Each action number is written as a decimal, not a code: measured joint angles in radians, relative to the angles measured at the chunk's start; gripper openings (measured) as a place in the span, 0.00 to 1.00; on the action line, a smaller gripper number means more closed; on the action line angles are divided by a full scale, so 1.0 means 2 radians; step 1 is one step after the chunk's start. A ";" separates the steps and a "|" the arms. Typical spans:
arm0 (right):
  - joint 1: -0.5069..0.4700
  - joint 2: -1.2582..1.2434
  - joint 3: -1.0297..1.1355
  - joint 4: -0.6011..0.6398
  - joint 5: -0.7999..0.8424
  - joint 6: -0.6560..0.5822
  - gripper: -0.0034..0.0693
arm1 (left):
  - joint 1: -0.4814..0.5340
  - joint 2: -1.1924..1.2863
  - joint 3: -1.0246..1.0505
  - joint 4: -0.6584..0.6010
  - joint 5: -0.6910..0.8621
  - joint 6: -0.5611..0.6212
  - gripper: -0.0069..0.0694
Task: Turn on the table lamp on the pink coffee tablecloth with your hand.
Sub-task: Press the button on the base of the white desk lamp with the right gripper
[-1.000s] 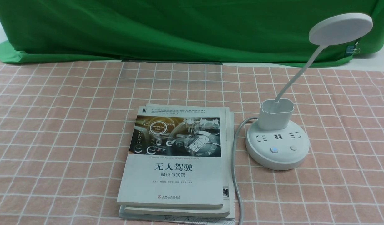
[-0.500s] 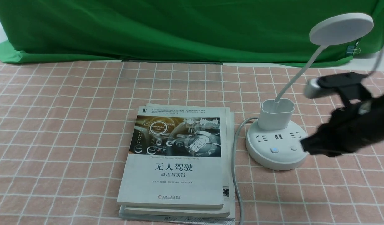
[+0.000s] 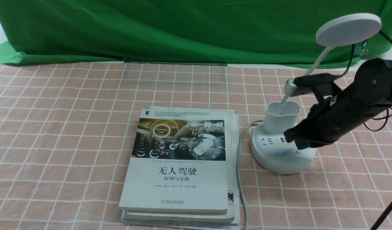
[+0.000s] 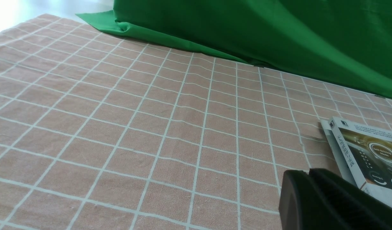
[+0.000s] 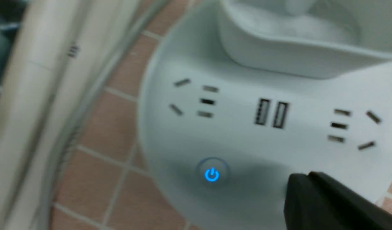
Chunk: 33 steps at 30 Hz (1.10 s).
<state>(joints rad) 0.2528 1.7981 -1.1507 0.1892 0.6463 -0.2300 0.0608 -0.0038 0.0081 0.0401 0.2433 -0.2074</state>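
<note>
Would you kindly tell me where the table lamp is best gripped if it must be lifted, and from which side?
Probably the cup-shaped holder, from above at its front wall: that upright thin wall suits a pinch, whereas the round base is wide and the thin neck curves.

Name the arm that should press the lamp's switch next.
Right. The right hand hangs over the base of the lamp, beside the lit blue button. The left hand is over the tablecloth, on the other side of the books.
</note>
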 joint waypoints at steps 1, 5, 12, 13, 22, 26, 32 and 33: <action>0.000 0.001 0.000 0.000 0.000 0.000 0.09 | 0.000 0.000 0.000 0.000 0.000 0.000 0.12; -0.001 0.009 0.000 0.000 -0.002 0.000 0.09 | 0.000 0.000 0.000 0.000 0.000 0.000 0.12; -0.001 0.011 0.000 -0.001 -0.017 0.000 0.09 | 0.000 0.000 0.000 0.000 0.000 0.001 0.12; -0.001 0.011 0.000 -0.001 -0.019 0.000 0.09 | 0.000 0.000 0.000 0.000 0.000 0.001 0.12; -0.001 0.030 -0.010 0.005 -0.021 -0.001 0.09 | 0.000 0.000 0.000 0.000 0.000 0.001 0.12; -0.001 0.030 -0.010 0.005 -0.021 -0.001 0.09 | 0.000 0.000 0.000 0.000 0.000 0.001 0.12; -0.001 0.014 -0.009 0.003 -0.017 -0.002 0.09 | 0.000 0.000 0.000 0.000 0.000 0.001 0.12; -0.001 0.005 -0.009 0.003 -0.014 -0.002 0.09 | 0.000 0.000 0.000 0.000 0.000 0.001 0.12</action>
<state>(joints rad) 0.2502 1.8089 -1.1694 0.1952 0.6183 -0.2332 0.0608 -0.0038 0.0081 0.0401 0.2433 -0.2062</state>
